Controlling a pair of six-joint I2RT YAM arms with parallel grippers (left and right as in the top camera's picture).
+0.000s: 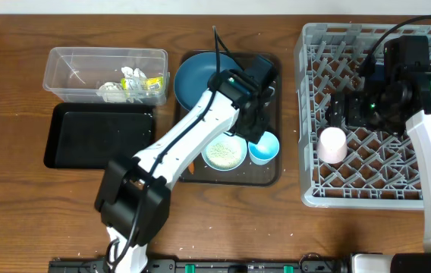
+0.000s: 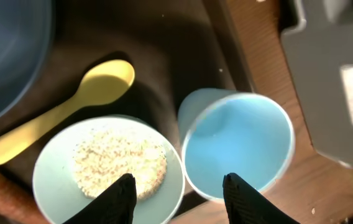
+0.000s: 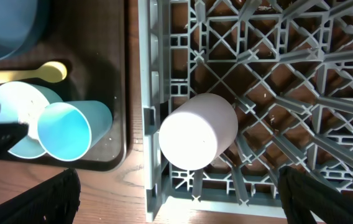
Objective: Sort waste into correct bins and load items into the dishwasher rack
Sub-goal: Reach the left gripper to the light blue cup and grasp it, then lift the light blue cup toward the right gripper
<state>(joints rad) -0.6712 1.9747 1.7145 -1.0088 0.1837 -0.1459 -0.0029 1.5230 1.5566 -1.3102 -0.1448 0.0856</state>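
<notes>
A dark brown tray [image 1: 270, 177] sits in the middle of the wooden tabletop [image 1: 18, 205], and everything else is spread around it. On the tray, at the back, lies a dark blue plate [image 1: 193, 80]. At the front of the tray are a light blue bowl [image 1: 224, 152] with white rice [image 2: 117, 162] inside and, just beside it, a light blue cup [image 1: 263, 148] with its open mouth showing. A pale yellow spoon [image 2: 71, 106] lies on the tray between the plate and the bowl. The left hand [image 2: 181, 190] hangs over the front of the tray, right above where the bowl and cup meet. Its two fingers are apart and they hold nothing. To the right of the tray stands the big grey rack [image 1: 314, 196]. A pale pink cup [image 1: 332, 144] rests in the rack on the side near the tray, with its closed bottom up and a bit tilted among the pegs. The right hand [image 3: 178, 180] is above that cup with its fingers spread very wide, not touching it. To the left of the tray is a clear tub [image 1: 64, 64] with crumpled white paper [image 1: 113, 91] and a yellow-green wrapper [image 1: 151, 83] in it. A flat black tray [image 1: 98, 136] lies just in front of the tub.
</notes>
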